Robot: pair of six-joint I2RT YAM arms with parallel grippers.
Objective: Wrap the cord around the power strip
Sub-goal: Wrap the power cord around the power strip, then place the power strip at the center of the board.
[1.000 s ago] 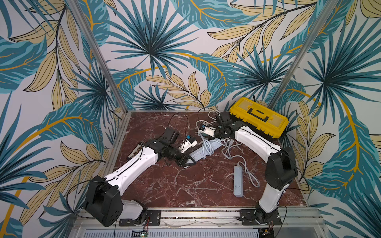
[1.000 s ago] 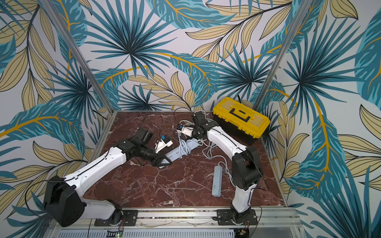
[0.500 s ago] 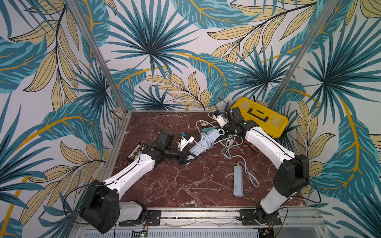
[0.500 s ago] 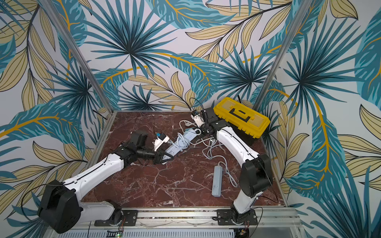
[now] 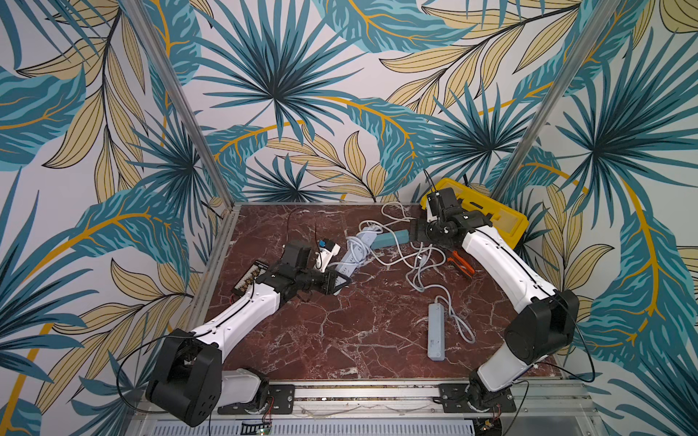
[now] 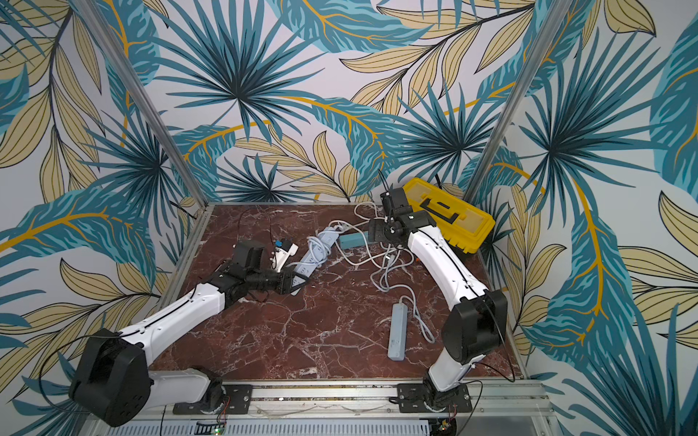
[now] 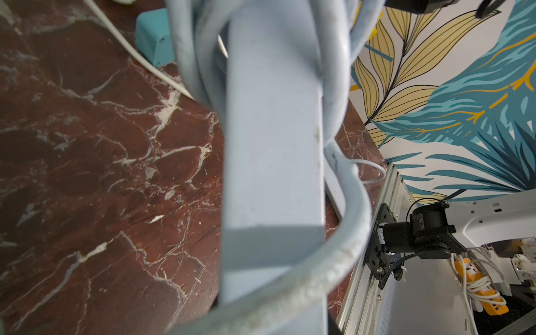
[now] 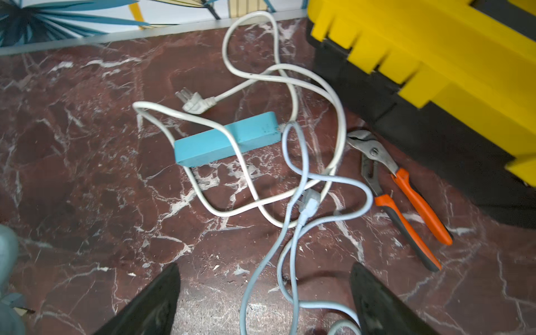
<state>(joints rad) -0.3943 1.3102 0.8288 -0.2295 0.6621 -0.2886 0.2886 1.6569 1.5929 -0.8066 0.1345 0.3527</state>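
While held up left of centre, power strip [image 5: 348,264]: near end clamped in left gripper [image 5: 337,281], cord [image 5: 352,244] coiled around its middle. Farther right, right gripper [image 8: 264,266]: jaws apart, empty, above loose cables [image 8: 293,232].

Bright even light, blurry wrist close-ups

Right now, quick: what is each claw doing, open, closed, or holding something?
Left gripper: shut on the cord-wrapped pale blue power strip.
Right gripper: open, holding nothing.
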